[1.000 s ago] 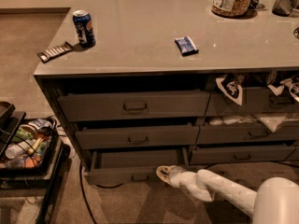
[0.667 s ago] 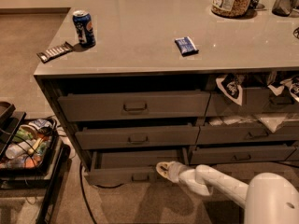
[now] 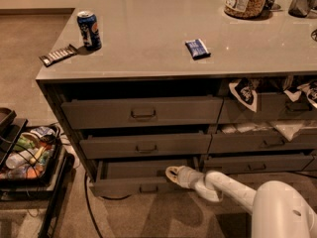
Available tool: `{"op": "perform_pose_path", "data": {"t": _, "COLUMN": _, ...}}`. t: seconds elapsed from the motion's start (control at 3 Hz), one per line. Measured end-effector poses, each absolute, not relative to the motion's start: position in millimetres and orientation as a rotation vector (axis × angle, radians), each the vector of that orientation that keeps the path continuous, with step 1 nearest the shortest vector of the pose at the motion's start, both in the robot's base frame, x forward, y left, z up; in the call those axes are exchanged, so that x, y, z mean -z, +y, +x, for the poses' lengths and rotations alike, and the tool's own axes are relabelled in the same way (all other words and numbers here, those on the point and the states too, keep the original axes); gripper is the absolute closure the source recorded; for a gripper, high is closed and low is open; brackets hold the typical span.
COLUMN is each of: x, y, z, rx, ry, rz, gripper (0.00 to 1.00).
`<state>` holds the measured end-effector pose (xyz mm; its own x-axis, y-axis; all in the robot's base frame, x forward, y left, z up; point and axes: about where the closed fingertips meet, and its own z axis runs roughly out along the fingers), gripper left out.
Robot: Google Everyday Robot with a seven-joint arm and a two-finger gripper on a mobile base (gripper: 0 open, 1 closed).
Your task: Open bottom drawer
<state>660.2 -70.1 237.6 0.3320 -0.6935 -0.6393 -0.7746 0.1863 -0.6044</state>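
The bottom drawer stands partly pulled out just left of and below the hand, its dark inside showing nothing. The hand sits over the front's top edge; whether it grips cannot be told. Far left of the hand a tray holds bottles, and open carpet lies below the hand.

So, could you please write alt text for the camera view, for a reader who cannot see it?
A robot arm reaches from the lower right, its pincer at the top edge of the bottom drawer, which stands partly pulled out. On the countertop above are a blue can and a blue packet.
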Motion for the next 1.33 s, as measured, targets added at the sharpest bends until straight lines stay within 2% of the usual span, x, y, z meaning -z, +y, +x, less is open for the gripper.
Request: {"op": "perform_pose_path", "data": {"t": 1.33, "x": -211.4, "y": -69.1, "z": 708.2, "rx": 0.022, "ry": 1.414, "rz": -1.58, "gripper": 1.0}}
